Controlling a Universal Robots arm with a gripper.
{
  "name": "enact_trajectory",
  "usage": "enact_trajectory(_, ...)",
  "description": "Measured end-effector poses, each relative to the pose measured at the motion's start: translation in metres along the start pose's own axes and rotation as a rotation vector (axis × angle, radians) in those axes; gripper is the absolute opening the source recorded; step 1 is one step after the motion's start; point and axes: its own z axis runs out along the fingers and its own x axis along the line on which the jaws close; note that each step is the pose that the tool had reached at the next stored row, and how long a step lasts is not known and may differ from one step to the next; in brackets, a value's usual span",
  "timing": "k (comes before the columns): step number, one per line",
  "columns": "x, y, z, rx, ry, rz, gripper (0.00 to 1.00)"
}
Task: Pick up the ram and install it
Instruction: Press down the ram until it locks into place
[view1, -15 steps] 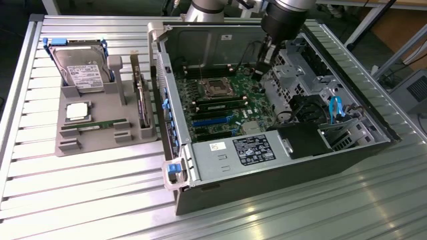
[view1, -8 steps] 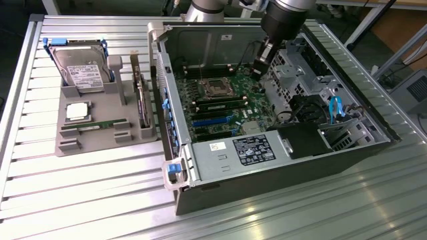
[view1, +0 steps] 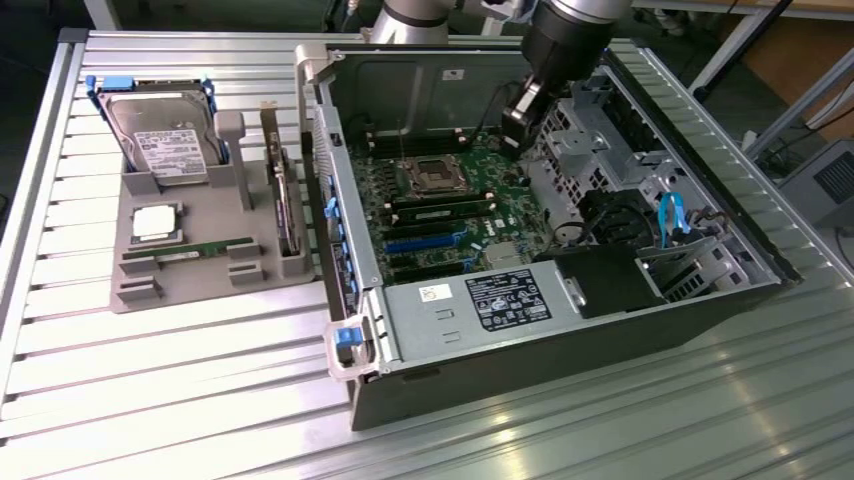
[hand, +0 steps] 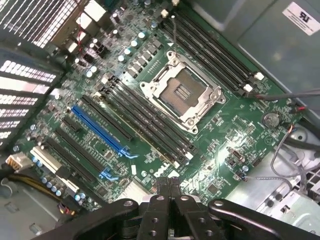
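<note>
The ram (view1: 187, 248) is a thin green stick lying in a slot of the grey holder (view1: 140, 290) on the table, at the exterior view's left. My gripper (view1: 517, 126) hangs inside the open computer case (view1: 534, 340), over the far part of the motherboard (view1: 454, 215), well away from the ram. In the wrist view the gripper (hand: 169, 186) is shut with nothing between its fingers. Below it lie the motherboard (hand: 227, 135), its empty processor socket (hand: 182, 92), and long black memory slots (hand: 145, 120) on both sides of the socket.
The holder also carries a silver hard drive (view1: 160, 140), a square processor chip (view1: 156, 222) and a long narrow part standing on edge (view1: 283, 205). Inside the case are a silver-grey power supply (view1: 494, 298), a drive cage with blue cables (view1: 674, 225) and loose wires (hand: 290, 150).
</note>
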Motion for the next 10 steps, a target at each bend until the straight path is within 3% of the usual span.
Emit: enact_trajectory(10, 0.0, 0.0, 0.0, -0.0088, -0.0003, 0.169, 0.1)
